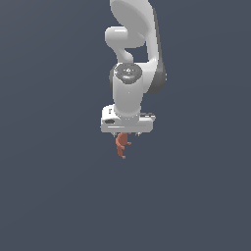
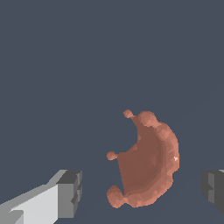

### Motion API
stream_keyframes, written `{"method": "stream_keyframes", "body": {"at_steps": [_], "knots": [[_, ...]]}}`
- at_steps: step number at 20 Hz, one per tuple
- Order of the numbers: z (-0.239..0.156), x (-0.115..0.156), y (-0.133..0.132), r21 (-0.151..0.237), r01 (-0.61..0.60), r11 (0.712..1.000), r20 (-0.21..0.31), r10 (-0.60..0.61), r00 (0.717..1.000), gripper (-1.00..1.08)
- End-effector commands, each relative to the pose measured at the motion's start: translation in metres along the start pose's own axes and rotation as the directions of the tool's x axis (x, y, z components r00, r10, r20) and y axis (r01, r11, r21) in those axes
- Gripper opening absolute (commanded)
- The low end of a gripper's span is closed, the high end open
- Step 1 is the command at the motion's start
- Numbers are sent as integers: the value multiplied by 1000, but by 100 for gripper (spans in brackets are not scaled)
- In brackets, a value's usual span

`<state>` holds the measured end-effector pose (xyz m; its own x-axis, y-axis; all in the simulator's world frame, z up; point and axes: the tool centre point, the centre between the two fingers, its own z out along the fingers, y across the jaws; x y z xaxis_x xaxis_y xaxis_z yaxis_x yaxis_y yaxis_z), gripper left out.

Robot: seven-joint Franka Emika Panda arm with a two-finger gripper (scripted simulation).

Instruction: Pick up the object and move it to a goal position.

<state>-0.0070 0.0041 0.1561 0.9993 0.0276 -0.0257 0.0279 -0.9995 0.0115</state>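
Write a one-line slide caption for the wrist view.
Wrist view: the reddish-brown figure-like object lies between the open claw fingers, touching neither, over a plain dark ground.

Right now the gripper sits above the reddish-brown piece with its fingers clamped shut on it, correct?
Not quite. The gripper is above the reddish-brown piece, but the wrist view shows its fingers spread wide, with gaps on both sides of the piece. It is open, not clamped.

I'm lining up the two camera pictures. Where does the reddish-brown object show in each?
Exterior view: the reddish-brown object sits just below the white gripper, near picture centre.
Wrist view: it fills the space between the two fingers, touching neither.
Shared landmark: the gripper itself.
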Motion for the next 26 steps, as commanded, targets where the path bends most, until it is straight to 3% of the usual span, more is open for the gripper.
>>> {"method": "stream_keyframes", "body": {"at_steps": [1,15,26], "knots": [[0,0,0,0,0,1000,0,0,1000,28],[-4,5,4,7,13,1000,-16,-13,1000,28],[4,9,12,2,146,989,-31,-146,989,28]]}}
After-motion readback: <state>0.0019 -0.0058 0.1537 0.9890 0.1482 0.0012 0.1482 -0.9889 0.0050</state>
